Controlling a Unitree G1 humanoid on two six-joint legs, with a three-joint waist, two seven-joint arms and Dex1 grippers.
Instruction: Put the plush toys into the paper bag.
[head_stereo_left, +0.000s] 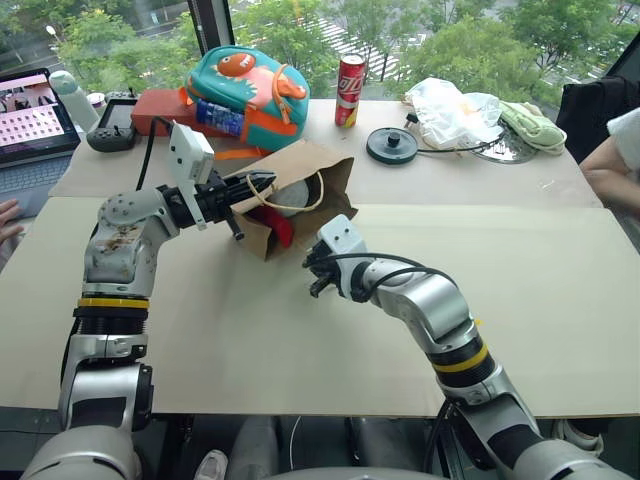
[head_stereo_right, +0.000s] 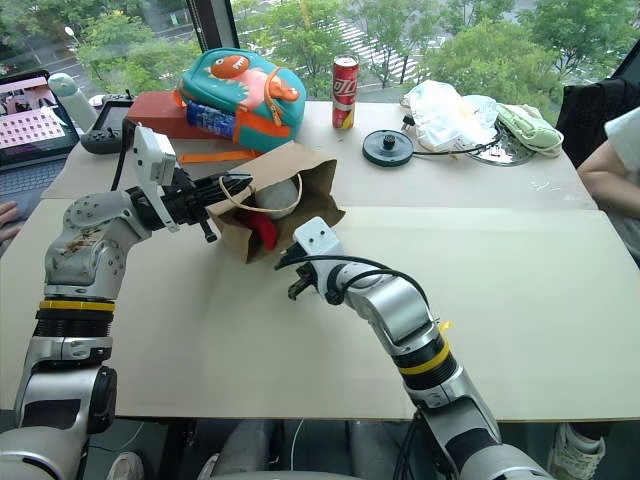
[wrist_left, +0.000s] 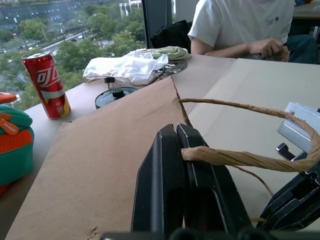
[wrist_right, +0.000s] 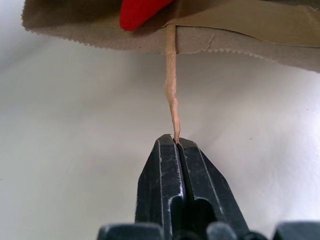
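Right gripper (wrist_right: 176, 141) pinched shut on the lower cord handle (wrist_right: 171, 85) of the paper bag (head_stereo_left: 300, 180), forearm angled down toward its mouth; left gripper (wrist_left: 177, 131) clamps the upper handle (wrist_left: 250, 159) level; chili plush (head_stereo_left: 277, 226) and grey ball (head_stereo_right: 277, 196) inside, so closing-up stage, next likely releasing both handles together.

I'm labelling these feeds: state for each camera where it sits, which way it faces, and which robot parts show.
Left eye view: on the head, looking forward and down at the paper bag; both arms show.
Right eye view: same scene, beside it.
Left wrist view: along the left gripper, shut on the bag's upper handle, facing the cola can.
Right wrist view: along the right gripper, shut on the lower handle, facing the red chili pepper.
Shared: the bag appears in all four.
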